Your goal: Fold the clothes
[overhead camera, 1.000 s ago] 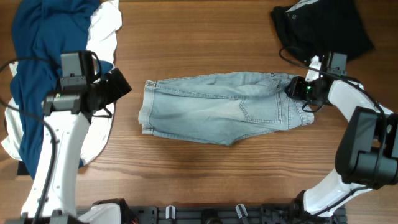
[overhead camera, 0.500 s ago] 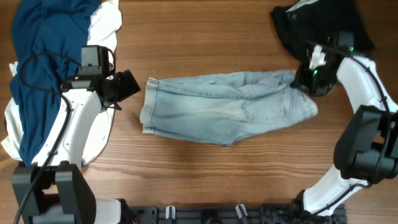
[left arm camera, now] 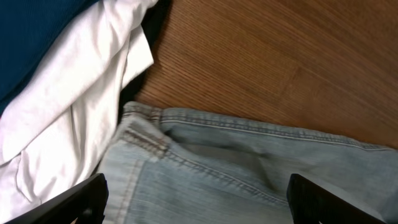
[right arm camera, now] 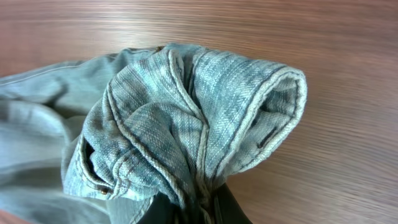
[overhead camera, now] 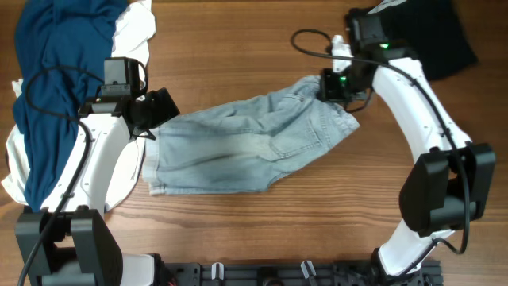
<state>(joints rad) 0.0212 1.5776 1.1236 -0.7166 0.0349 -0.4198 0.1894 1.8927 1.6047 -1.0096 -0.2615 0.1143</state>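
The pale-blue denim shorts [overhead camera: 238, 147] lie slanted across the table, with the cuffed leg end at the lower left and the waist end raised at the upper right. My right gripper [overhead camera: 335, 84] is shut on a bunched fold of the waist end [right arm camera: 186, 124] and holds it off the wood. My left gripper [overhead camera: 164, 111] is wide open just above the shorts' left end. In the left wrist view, denim with a stitched seam [left arm camera: 205, 174] lies between its two fingers [left arm camera: 199, 208].
A dark-blue garment [overhead camera: 55, 71] lies over a white garment [overhead camera: 131, 36] in a pile at the far left, touching the shorts' left end. Both show in the left wrist view [left arm camera: 31, 25] [left arm camera: 68, 106]. A black garment [overhead camera: 417, 32] lies at the back right corner.
My right gripper has lifted the shorts' waist end and dragged it back and to the left. The whole shorts slid left under my left gripper, which first moved slightly right and then stayed.
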